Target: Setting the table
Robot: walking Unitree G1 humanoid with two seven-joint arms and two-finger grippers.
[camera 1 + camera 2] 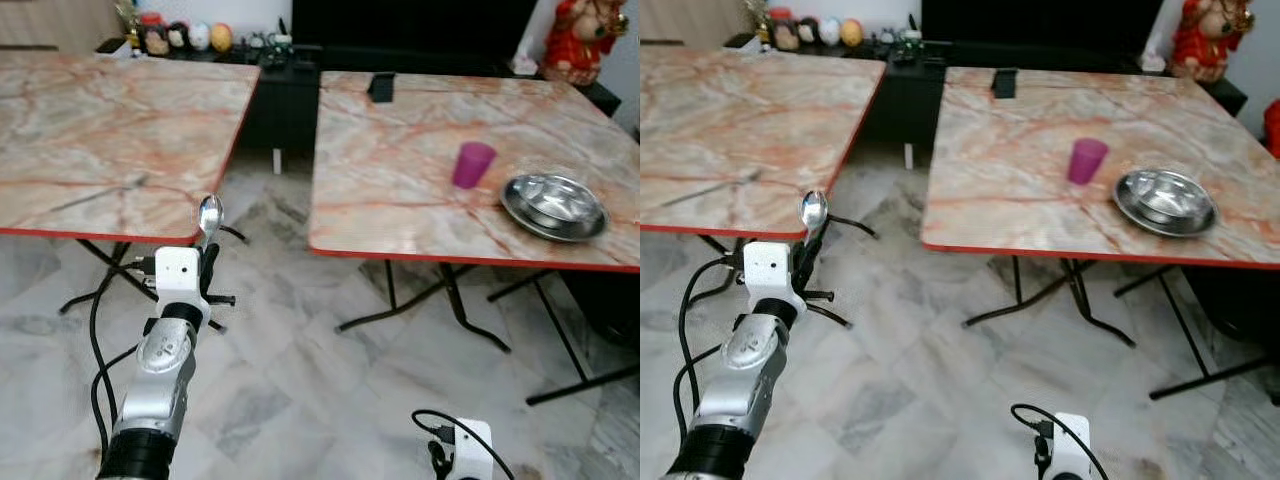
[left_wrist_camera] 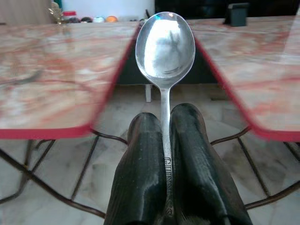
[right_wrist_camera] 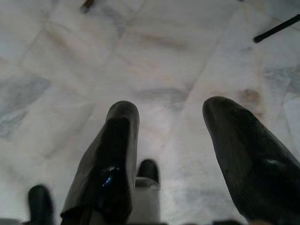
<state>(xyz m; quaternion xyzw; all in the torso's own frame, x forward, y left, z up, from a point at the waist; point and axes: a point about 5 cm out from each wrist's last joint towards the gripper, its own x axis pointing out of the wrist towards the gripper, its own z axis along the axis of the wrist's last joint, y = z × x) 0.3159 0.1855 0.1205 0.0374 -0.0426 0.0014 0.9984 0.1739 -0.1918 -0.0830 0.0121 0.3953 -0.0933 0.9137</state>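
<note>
The left gripper [image 1: 208,262] was held up in front of the near edge of the left table [image 1: 110,140], and it gripped a shiny spoon [image 1: 210,216] with the bowl end pointing up. The right table [image 1: 400,170] stood across a gap of marble floor [image 1: 300,350]. On it sat a pink cup [image 1: 473,164], and near the cup lay a round metal plate [image 1: 555,206]. A small dark thing [image 1: 381,87], maybe a phone, rested at the far edge. The right arm [image 1: 465,450] hung low near the floor.

Spoon [image 2: 165,51] handle hidden between jaws
</note>
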